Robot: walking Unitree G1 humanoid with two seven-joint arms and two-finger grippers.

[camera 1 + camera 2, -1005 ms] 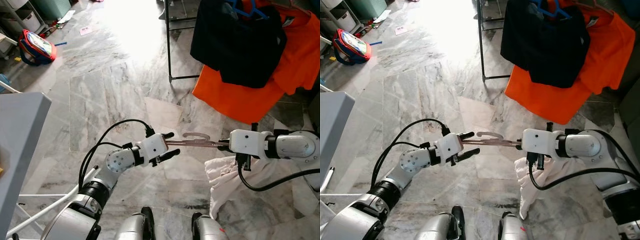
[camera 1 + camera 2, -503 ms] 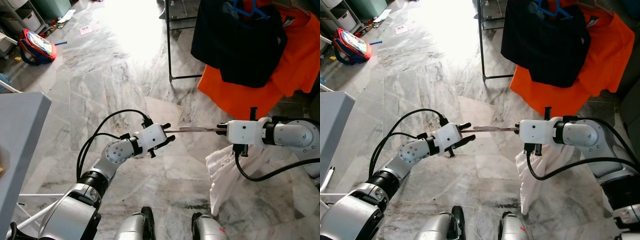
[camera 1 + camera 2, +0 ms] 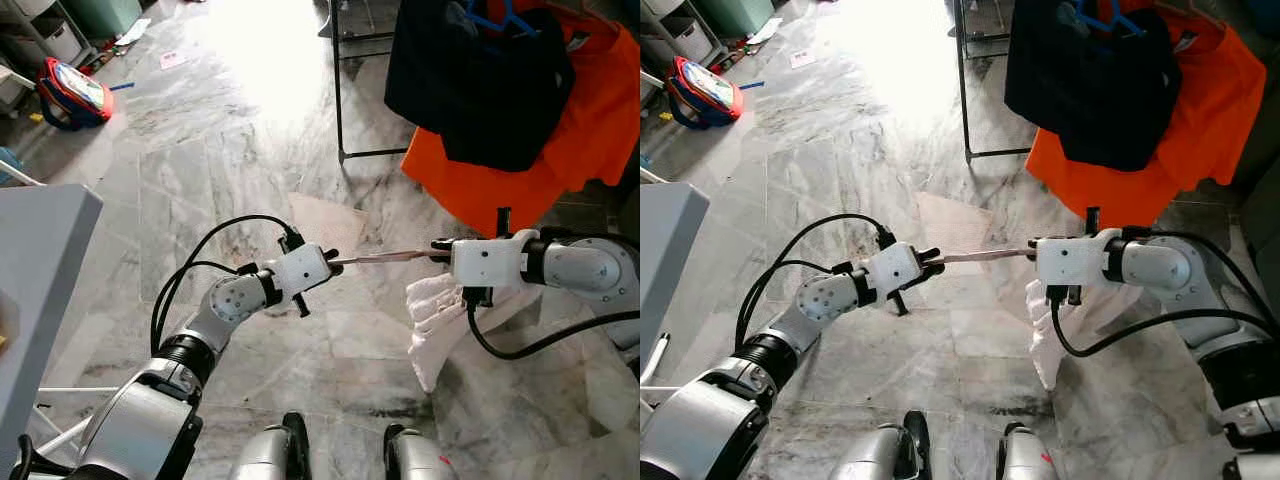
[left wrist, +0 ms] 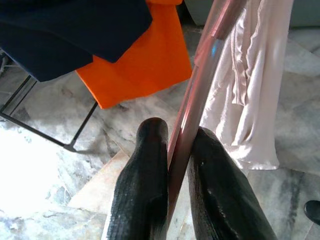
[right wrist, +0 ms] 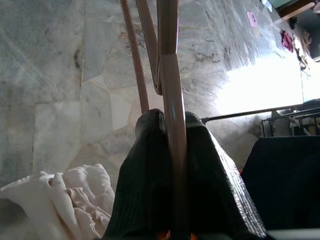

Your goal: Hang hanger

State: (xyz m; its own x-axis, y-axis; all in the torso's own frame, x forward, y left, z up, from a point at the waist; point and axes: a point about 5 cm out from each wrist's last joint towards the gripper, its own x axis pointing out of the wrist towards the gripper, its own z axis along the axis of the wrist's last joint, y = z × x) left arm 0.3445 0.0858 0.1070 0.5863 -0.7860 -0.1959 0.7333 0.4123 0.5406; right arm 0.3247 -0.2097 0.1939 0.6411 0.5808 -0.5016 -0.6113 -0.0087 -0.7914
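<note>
Between our two arms, above the marble floor, the hanger lies almost level, its long axis running straight from one claw to the other. Our left gripper is clamped on one end; in the left wrist view both fingers press against the pinkish bar. Our right gripper is closed on the other end, the bar pinched tight between its black pads. A white garment hangs below the right gripper, draped down toward the floor. The rack stands ahead and to the right, already carrying a black garment and an orange shirt on their own hangers. So the target lies forward and up from where we hold the bar, and our right arm is the nearer one. We judge the hanger must be lifted and turned so its hook faces the rail; we cannot make out the hook clearly from here.
</note>
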